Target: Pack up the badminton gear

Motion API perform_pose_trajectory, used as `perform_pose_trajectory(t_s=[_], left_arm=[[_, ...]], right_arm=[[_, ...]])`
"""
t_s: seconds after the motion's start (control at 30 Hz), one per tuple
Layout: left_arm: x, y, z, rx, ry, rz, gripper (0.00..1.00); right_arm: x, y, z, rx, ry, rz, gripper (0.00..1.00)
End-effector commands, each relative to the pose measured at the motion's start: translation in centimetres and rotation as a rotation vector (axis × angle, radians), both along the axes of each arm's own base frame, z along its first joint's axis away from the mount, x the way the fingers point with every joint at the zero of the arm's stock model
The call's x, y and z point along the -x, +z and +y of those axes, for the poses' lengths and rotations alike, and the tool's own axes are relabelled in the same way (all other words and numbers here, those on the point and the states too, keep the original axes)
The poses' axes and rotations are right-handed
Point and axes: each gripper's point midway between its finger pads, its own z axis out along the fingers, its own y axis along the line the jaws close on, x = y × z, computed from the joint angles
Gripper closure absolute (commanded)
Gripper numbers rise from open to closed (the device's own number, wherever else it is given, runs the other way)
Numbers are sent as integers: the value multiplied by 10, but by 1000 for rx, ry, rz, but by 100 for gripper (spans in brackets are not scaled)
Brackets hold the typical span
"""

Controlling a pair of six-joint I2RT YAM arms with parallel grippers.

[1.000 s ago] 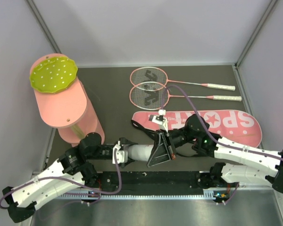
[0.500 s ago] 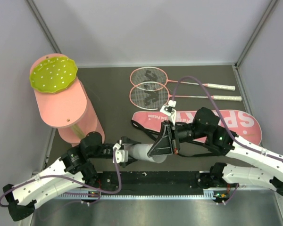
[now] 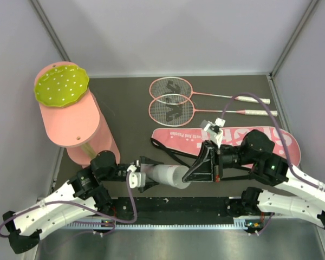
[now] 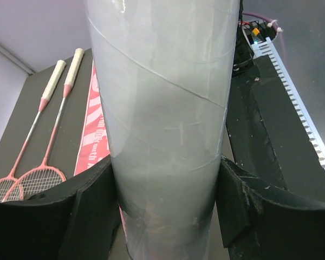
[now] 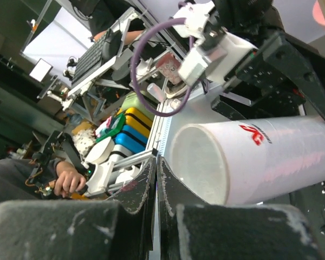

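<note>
Soft, even overhead light fills the top view, and shadows on the dark table (image 3: 130, 108) are faint. Up close, the white tube (image 4: 162, 124) looks grey with a pale sheen. The right wrist view is blown out at upper left, its foreground dark and blurred

The top external camera hangs above and behind the arm bases and looks steeply down, far enough back to take in the whole dark table (image 3: 130, 108). The left wrist camera sits hard against the white tube (image 4: 168, 108) and looks along its length, the tube filling mid-frame, with the rackets (image 4: 35, 181) and pink bag (image 4: 95, 130) off to one side. Both of these also show in the overhead view: rackets (image 3: 170, 111), bag (image 3: 179, 135). The right wrist camera is low and tilted, close to the tube's open mouth (image 5: 200, 162), facing past it into the room (image 5: 65, 65). All three views share the tube (image 3: 165, 174).
</note>
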Motion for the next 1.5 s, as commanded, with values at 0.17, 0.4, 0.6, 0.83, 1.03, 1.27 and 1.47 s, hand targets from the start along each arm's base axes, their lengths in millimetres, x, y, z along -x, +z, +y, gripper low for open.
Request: perform_pose_trajectory(t_s=[0.17,0.4,0.6,0.83,1.03,1.27,1.47], left_arm=[[4,49,-9,136,-39,-36,100],[-23,60,-23,146,98,131,100],[-79,60,-41,109,404,395,100],[-186,24,-59,-125,1009,623,100],[-277,-42,-47,-387,1356,729,100],[-357,-62,19,-392,1743,678,100],[-393,-92,76,-410,1885,758,100]], right_arm=[[-25,-51,38,79,-24,75,100],[-60,-1,-29,87,-408,-131,86],[-125,-19,-167,279,-1137,-133,42],[-133,-76,-177,481,-1194,-128,36],[-126,-90,-168,542,-1107,-148,36],[-119,-98,-173,595,-1068,-174,35],[-124,-107,-165,673,-1031,-219,34]])
